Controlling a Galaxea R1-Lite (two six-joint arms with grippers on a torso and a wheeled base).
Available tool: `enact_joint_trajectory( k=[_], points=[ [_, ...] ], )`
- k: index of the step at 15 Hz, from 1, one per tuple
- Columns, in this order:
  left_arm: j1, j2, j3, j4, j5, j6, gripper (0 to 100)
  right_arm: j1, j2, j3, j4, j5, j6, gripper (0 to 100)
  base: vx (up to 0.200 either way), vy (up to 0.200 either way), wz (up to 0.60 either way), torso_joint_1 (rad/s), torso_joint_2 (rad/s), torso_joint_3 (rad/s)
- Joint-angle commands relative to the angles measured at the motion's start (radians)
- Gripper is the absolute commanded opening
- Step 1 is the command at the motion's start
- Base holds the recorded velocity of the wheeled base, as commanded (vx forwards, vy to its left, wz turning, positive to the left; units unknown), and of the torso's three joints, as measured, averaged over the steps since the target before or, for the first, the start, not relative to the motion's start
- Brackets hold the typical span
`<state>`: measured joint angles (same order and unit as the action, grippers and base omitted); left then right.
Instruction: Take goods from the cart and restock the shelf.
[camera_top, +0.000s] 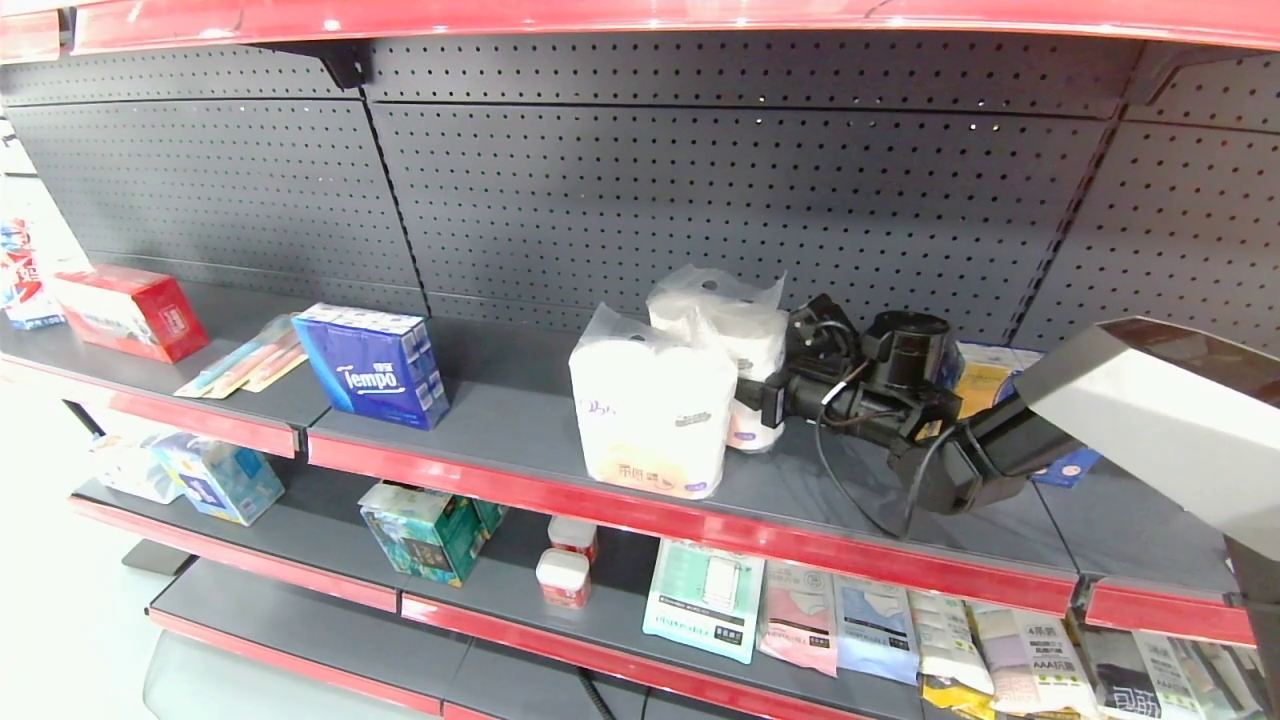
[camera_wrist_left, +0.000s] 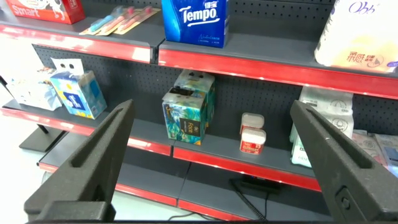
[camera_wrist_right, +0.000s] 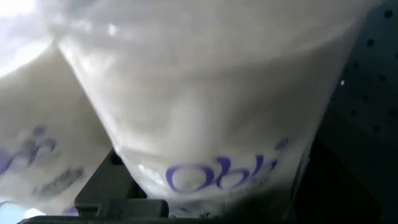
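Right end effector (camera_top: 758, 402) against rear tissue pack (camera_top: 725, 332) on shelf (camera_top: 500, 412).

A white plastic-wrapped tissue pack (camera_top: 652, 405) stands on the grey metal shelf (camera_top: 500, 420), before a white bagged roll pack (camera_top: 735, 330), right of a blue tissue box (camera_top: 375, 365).

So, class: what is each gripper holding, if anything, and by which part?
Right gripper grips the rear paper-roll pack by its lower side, facing the arm. Left gripper is open, holding nothing.
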<state>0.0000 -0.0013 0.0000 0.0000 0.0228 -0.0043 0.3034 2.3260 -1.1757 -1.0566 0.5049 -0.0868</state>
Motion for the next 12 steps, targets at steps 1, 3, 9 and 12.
enact_joint_trajectory(
  k=[1, 3, 9, 12],
  points=[
    [0.0, 0.001, 0.0, 0.0, 0.0, -0.002, 100, 0.003, 0.03, -0.051, 0.043, 0.001, -0.002, 0, 0.0, 0.0, 0.0, 0.0, 0.0, 0.0],
    [0.0, 0.001, 0.0, 0.0, 0.0, 0.0, 100, 0.003, 0.041, -0.081, 0.064, 0.006, -0.002, 0, 0.0, 0.0, 0.0, 0.0, 0.0, 0.0],
    [0.0, 0.001, 0.0, 0.0, 0.0, 0.0, 100, 0.005, 0.064, -0.148, 0.086, 0.104, -0.001, 0, 0.0, 0.0, 0.0, 0.0, 0.0, 0.0],
    [0.0, 0.001, 0.0, 0.0, 0.0, 0.0, 100, 0.003, 0.076, -0.174, 0.086, 0.146, -0.001, 0, 0.0, 0.0, 0.0, 0.0, 0.0, 0.0]
  ],
)
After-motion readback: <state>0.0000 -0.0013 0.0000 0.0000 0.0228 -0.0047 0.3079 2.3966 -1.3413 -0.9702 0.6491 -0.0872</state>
